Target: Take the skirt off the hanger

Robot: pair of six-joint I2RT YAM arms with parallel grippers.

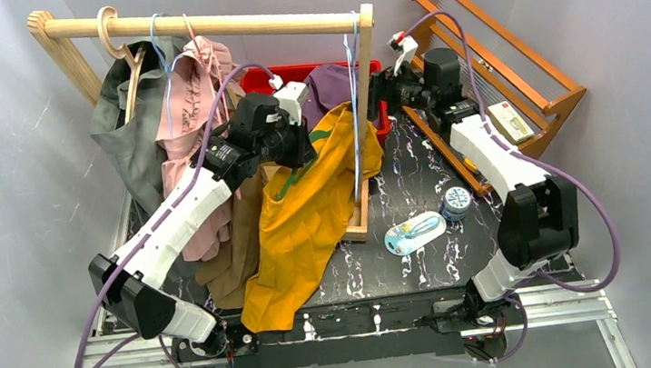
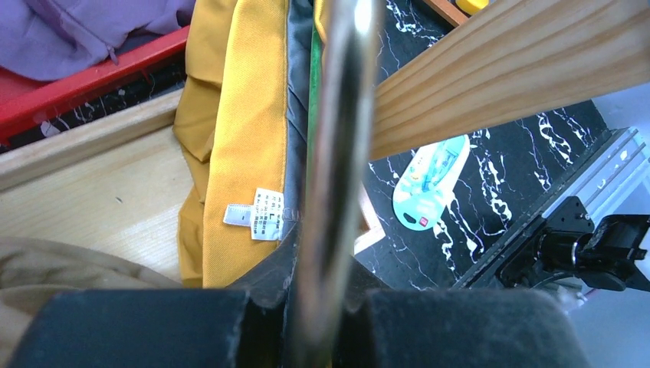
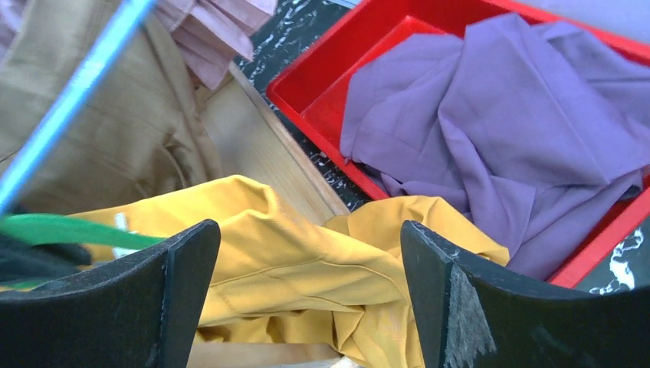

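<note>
Draping from the clothes rack down to the near edge of the table (image 1: 411, 166), one yellow skirt (image 1: 309, 231) is the only skirt of this colour. Its long axis runs in the top view from upper right, near the rack's post (image 1: 367, 29), to lower left. The waist end points up toward the rail (image 1: 214, 22), and the hem end lies low, close to the arm bases. A white label (image 2: 257, 215) sits on the inner side of the waist.

One green hanger (image 1: 290, 183) is at this upper end, partly covered by the cloth. Its metal hook (image 2: 337, 153) passes between the pads of the left gripper (image 2: 318, 307), which are clenched on it.

The right gripper (image 3: 308, 230) hovers over the skirt's upper fold with its fingers spread wide — they grasp nothing. Just behind it stands one red bin (image 3: 322, 77) with one purple cloth (image 3: 498, 115) inside.

Left of the skirt are three other garments: one grey-green (image 1: 129, 131), one pink (image 1: 190, 98) and one tan (image 1: 233, 248). Two small things lie on the table to the right — one pale blue packet (image 1: 414, 232) and one round tin (image 1: 457, 202).
</note>
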